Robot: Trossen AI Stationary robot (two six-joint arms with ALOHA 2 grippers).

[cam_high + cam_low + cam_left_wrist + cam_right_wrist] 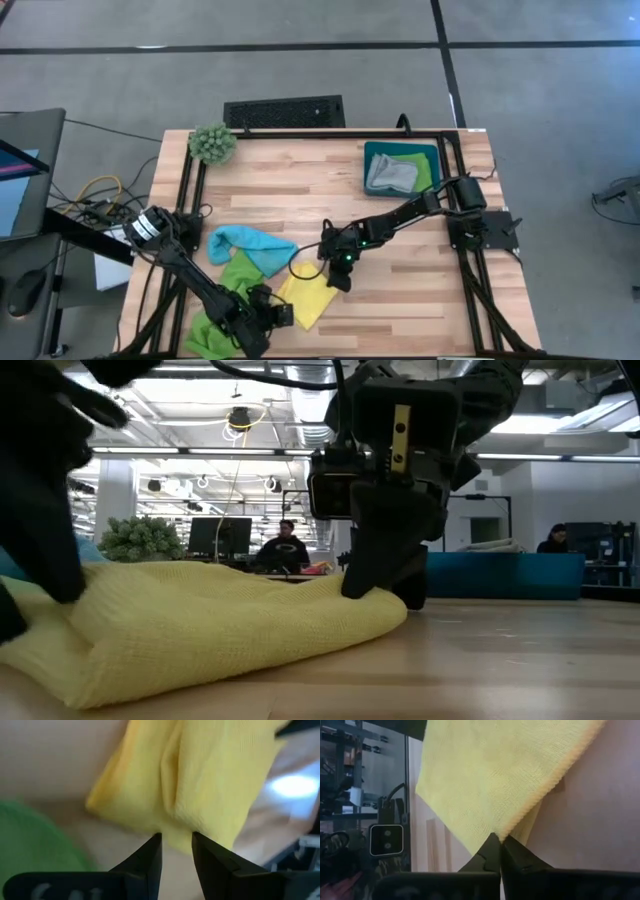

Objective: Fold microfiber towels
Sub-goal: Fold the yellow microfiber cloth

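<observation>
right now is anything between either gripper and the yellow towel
Nothing visible. The right gripper is already shut on a corner of the yellow towel, pinning it near the table. The left gripper sits at the towel's opposite edge with the cloth just beyond its part-open fingers, no other towel or object in the gap.

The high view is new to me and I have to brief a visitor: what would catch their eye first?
The soft yellow microfiber towel at the table's near middle, with both dark arms on it: the right gripper is shut on one corner, and the left gripper is at the opposite edge. Beside it lies a heap of light blue towel and lime green towel, and the teal bin at the far right holds folded cloths.
</observation>
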